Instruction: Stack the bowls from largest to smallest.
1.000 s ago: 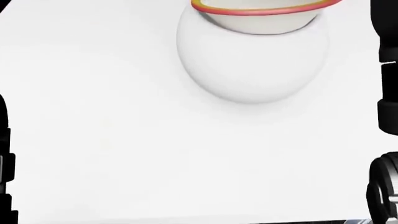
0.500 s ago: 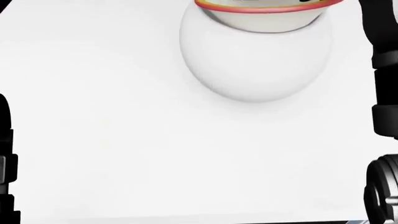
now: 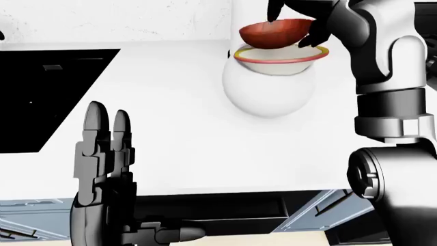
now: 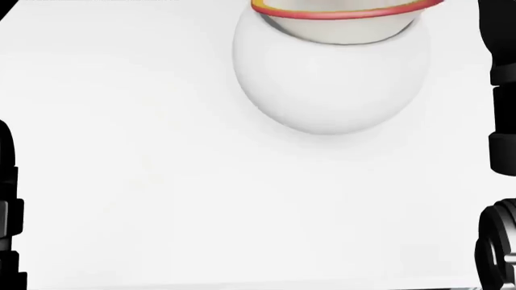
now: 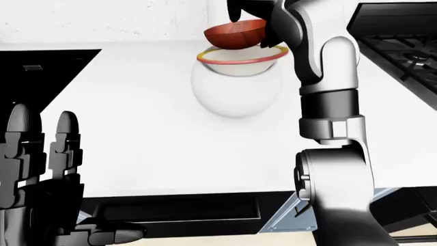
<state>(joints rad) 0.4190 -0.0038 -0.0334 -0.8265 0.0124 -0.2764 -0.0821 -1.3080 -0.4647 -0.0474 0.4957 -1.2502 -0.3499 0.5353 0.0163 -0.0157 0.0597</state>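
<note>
A large white bowl [image 3: 268, 97] sits on the white counter [image 3: 178, 133]. A cream bowl with a red and yellow rim [image 3: 281, 55] is nested in it. Just above that, a small red bowl [image 3: 273, 33] hangs slightly tilted, with my right hand [image 3: 295, 25] shut on its rim from above. Of the bowls, the head view shows only the white bowl [image 4: 331, 84] and the rimmed bowl's edge [image 4: 346, 11] at the top. At the lower left of the left-eye view my left hand [image 3: 109, 133] stands upright with straight open fingers and holds nothing.
A black sink [image 3: 41, 92] fills the counter's left part. A black stove [image 5: 403, 46] lies at the upper right of the right-eye view. A pale wall runs along the top. The counter's near edge, with dark drawers below, crosses the bottom.
The head view has shifted slightly, and the stacked bowls sit a little lower in it than half a second ago. The dark shape above the rimmed bowl's edge no longer shows.
</note>
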